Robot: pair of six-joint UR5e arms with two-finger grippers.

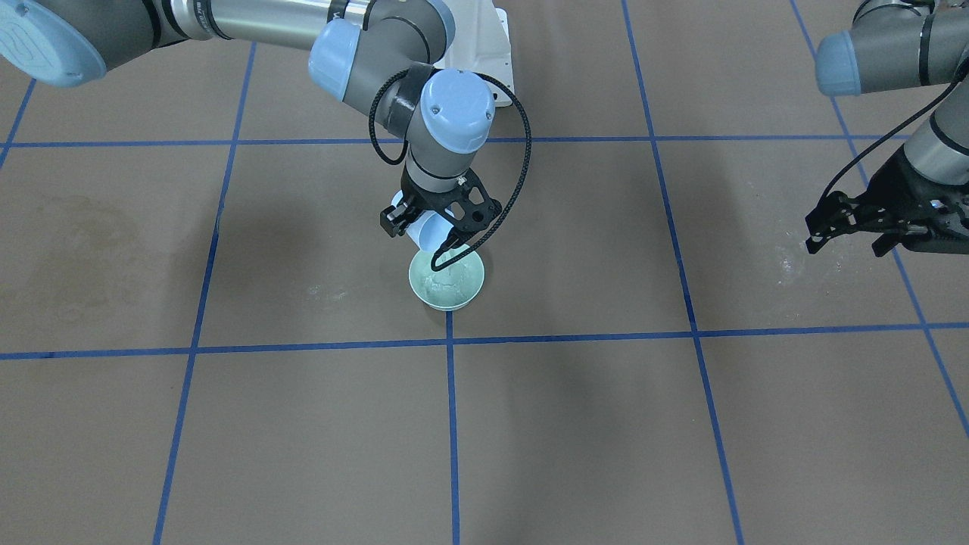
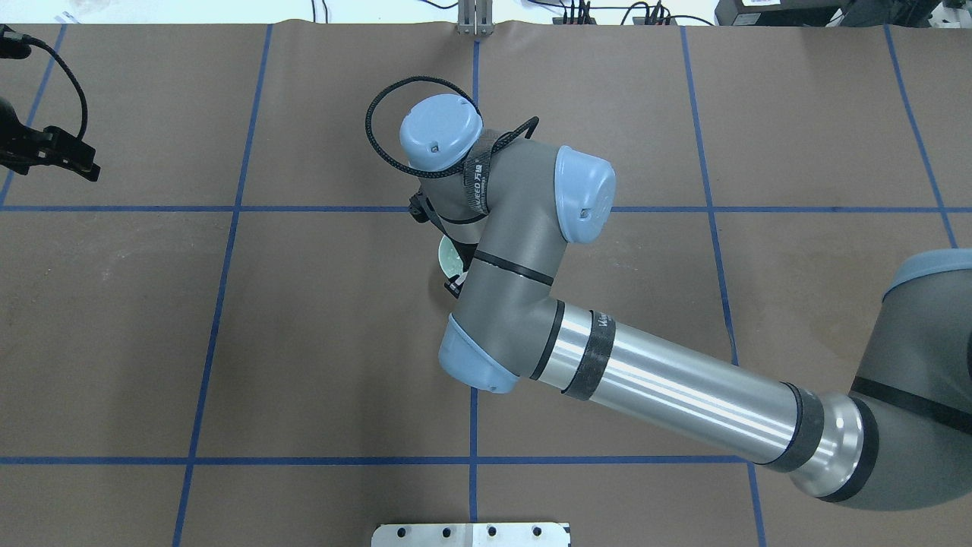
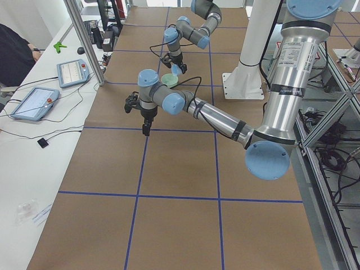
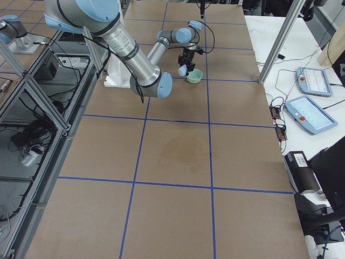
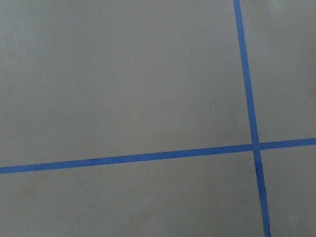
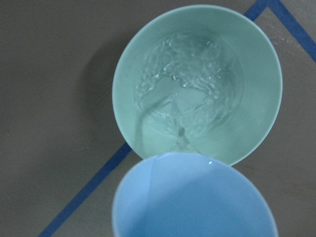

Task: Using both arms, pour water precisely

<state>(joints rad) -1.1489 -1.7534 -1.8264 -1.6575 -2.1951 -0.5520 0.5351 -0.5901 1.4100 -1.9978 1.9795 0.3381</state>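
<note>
At frame centre, the right end effector [image 1: 426, 229] clamped a tilted light-blue cup [image 6: 192, 197] over the mint-green bowl [image 1: 447, 289], which held rippled water [image 6: 190, 84]. The left end effector [image 1: 845, 236], at the right edge, gaped empty.

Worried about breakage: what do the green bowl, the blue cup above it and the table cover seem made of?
The green bowl: smooth, slightly glossy wall, even pale colour; glazed ceramic or hard plastic, unclear which. The blue cup: matte, uniform, thin rim; probably plastic. The table cover: dull brown, faintly stained sheet; likely kraft paper.
</note>
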